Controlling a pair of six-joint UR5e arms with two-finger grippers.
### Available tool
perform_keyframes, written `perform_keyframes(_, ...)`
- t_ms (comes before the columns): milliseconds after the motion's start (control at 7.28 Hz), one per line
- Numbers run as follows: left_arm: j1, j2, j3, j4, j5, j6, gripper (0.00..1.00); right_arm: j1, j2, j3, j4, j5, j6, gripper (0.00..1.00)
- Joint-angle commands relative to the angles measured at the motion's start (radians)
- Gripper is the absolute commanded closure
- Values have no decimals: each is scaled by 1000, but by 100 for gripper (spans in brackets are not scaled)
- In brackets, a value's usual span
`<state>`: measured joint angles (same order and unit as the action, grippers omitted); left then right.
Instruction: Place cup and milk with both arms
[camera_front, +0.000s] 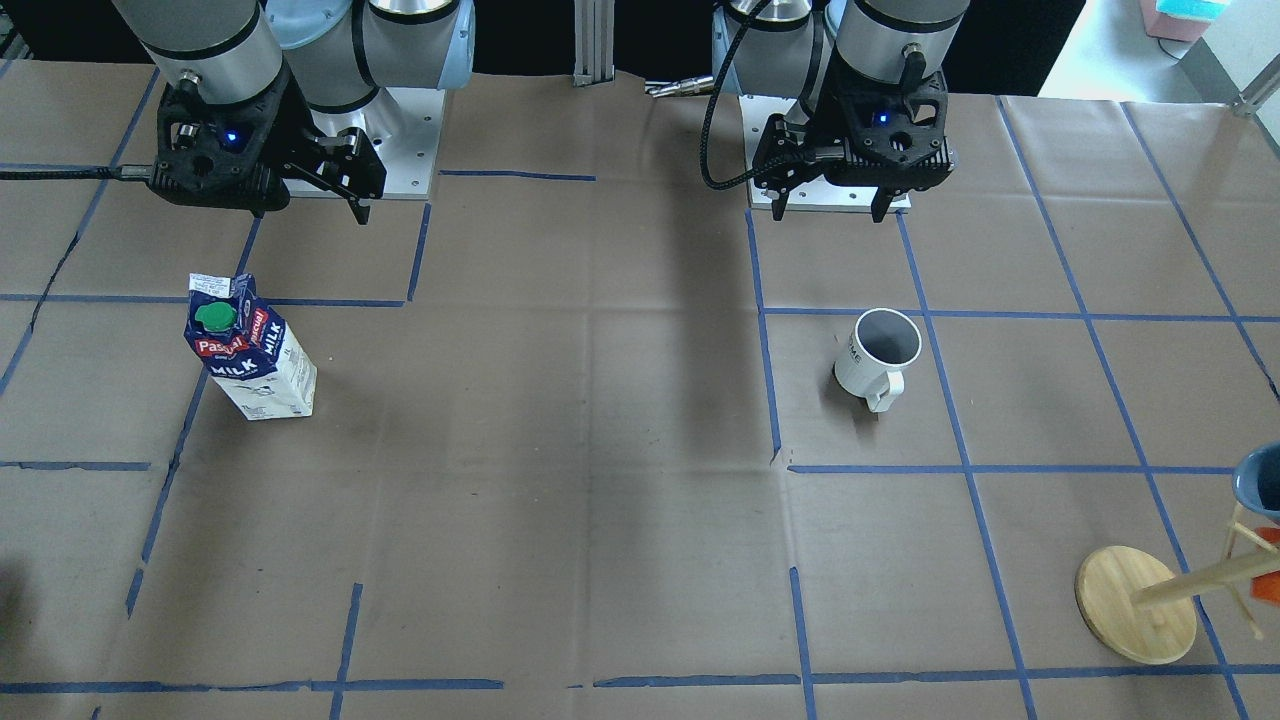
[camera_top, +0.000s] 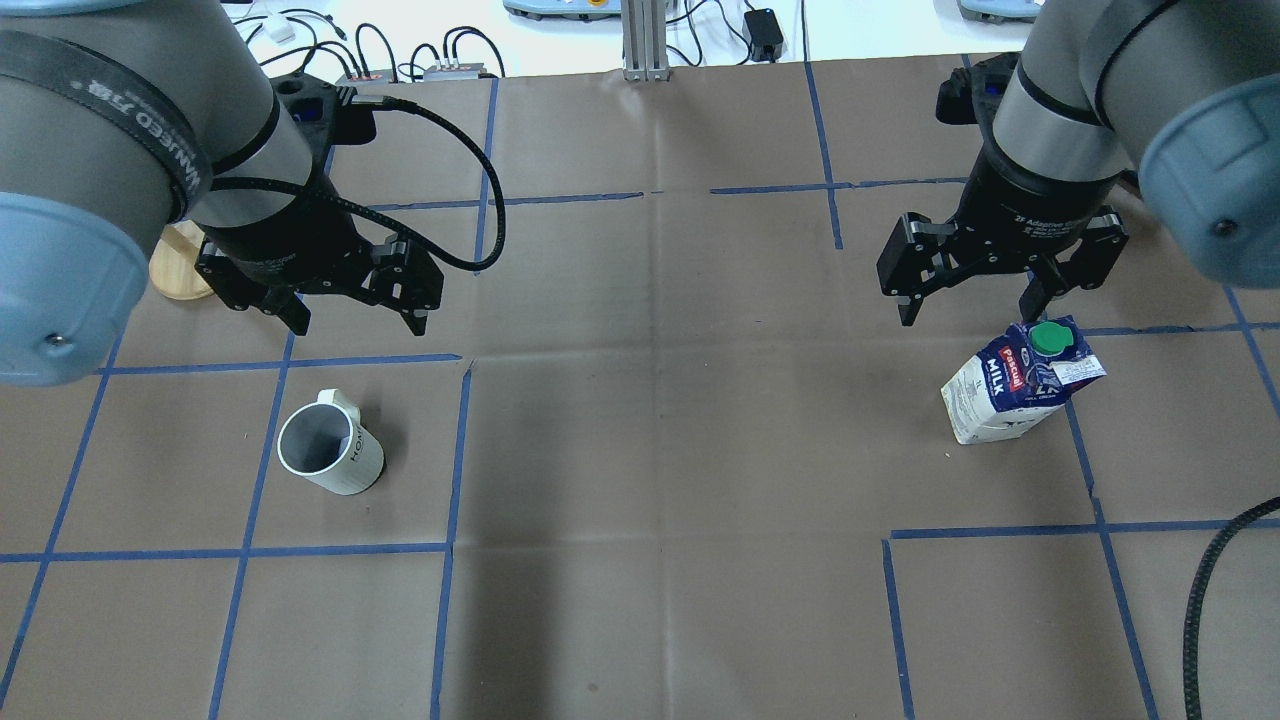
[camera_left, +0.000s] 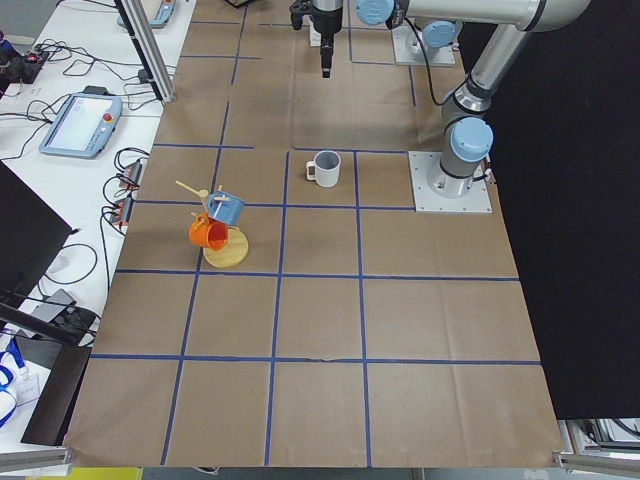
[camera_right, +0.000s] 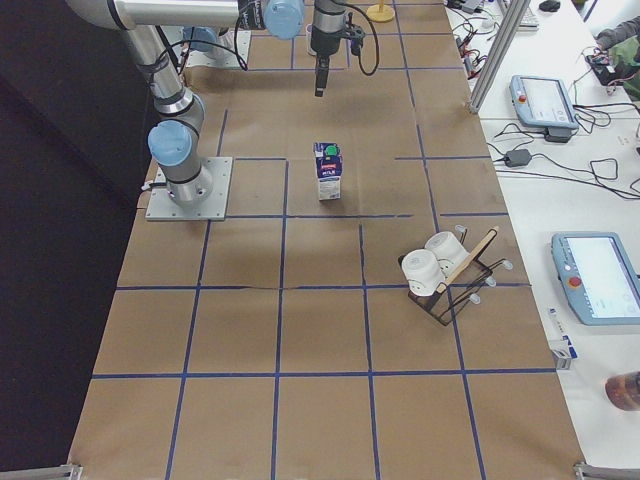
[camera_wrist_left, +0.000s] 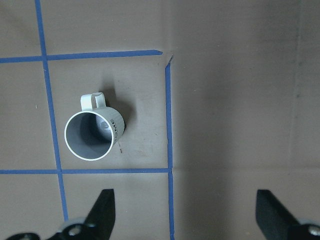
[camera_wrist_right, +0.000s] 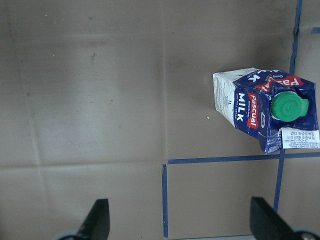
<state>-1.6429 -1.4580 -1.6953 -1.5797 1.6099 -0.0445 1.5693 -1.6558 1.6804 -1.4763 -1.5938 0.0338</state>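
The white cup (camera_front: 878, 350) stands upright on the brown paper, handle toward the operators' side; it also shows in the overhead view (camera_top: 330, 455) and the left wrist view (camera_wrist_left: 92, 135). My left gripper (camera_top: 360, 325) hangs open and empty above the table, just robot-side of the cup (camera_left: 326, 168). The milk carton (camera_front: 250, 350) stands upright, green cap on top, also in the overhead view (camera_top: 1010, 385) and the right wrist view (camera_wrist_right: 265, 112). My right gripper (camera_top: 968, 312) is open and empty, above and just behind the carton (camera_right: 329, 172).
A wooden mug tree (camera_front: 1135, 605) with a blue mug (camera_front: 1262, 480) and an orange one stands on the table's left side (camera_left: 225, 245). A rack with white cups (camera_right: 440, 270) stands toward the right end. Blue tape lines grid the paper.
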Motion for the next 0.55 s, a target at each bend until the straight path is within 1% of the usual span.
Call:
perform_keyframes(0,2,1,-4,6,1,0,1,-3,-12,-10,11,3,-3,0)
perform_keyframes(412,14,1,-4,6,-2,2,1,-6,-16,-60,16,3,-12,0)
